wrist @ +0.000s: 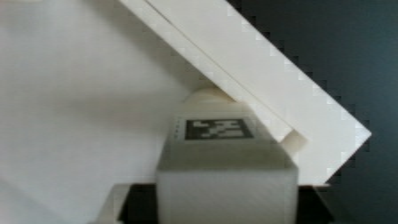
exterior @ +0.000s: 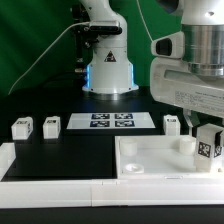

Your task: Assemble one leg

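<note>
My gripper point(exterior: 203, 128) is at the exterior view's right, shut on a small white leg point(exterior: 209, 143) with a black-and-white tag. It holds the leg at the right edge of the large flat white square part point(exterior: 160, 158). In the wrist view the leg point(wrist: 222, 150) sits between my dark fingers point(wrist: 135, 203), tag facing the camera. Its far end is at the part's raised edge point(wrist: 231, 60); I cannot tell whether they touch. Three more legs lie on the black table: two at the left point(exterior: 22, 128) point(exterior: 50, 124) and one behind the square part point(exterior: 172, 123).
The marker board point(exterior: 112, 121) lies at the middle back, in front of the robot base point(exterior: 108, 70). A low white wall point(exterior: 45, 165) runs along the table's front left. A green backdrop is behind.
</note>
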Robot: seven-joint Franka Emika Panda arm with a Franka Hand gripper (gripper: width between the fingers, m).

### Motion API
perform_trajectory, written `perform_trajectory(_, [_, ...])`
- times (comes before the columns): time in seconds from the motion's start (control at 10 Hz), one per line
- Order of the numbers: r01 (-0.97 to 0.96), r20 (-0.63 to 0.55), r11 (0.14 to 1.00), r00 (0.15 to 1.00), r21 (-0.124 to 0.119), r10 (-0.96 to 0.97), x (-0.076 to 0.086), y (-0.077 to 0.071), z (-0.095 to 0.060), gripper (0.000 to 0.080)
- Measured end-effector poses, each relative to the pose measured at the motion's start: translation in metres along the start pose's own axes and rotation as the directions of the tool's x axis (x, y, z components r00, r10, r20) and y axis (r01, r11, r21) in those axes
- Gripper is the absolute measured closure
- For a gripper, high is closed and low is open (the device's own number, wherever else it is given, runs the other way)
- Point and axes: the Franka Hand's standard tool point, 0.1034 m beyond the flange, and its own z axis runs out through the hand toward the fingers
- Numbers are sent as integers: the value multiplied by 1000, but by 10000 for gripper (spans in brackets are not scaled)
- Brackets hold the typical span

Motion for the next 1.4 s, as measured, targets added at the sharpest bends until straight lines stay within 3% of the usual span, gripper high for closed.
perform_trajectory(0.4, [-355,0,935,935,2,355,0,0,-1,506])
perform_trajectory(0.7, [-596,-1,803,803,4,596,1,-1,-1,506])
perform_trajectory(0.9, [-557,0,831,831,4,557,1,0,-1,506])
perform_trajectory(1.0, [-548,2,837,837,3,548,0,-1,-1,442])
perform_trajectory(1.1, [-485,2,875,875,4,485,0,-1,-1,442])
perform_trajectory(1.2, [-382,2,924,924,3,382,0,-1,-1,242])
perform_trajectory(1.3, [-260,1,966,966,3,260,0,0,0,179])
perform_trajectory(1.4, [-134,1,991,991,2,134,0,0,0,179])
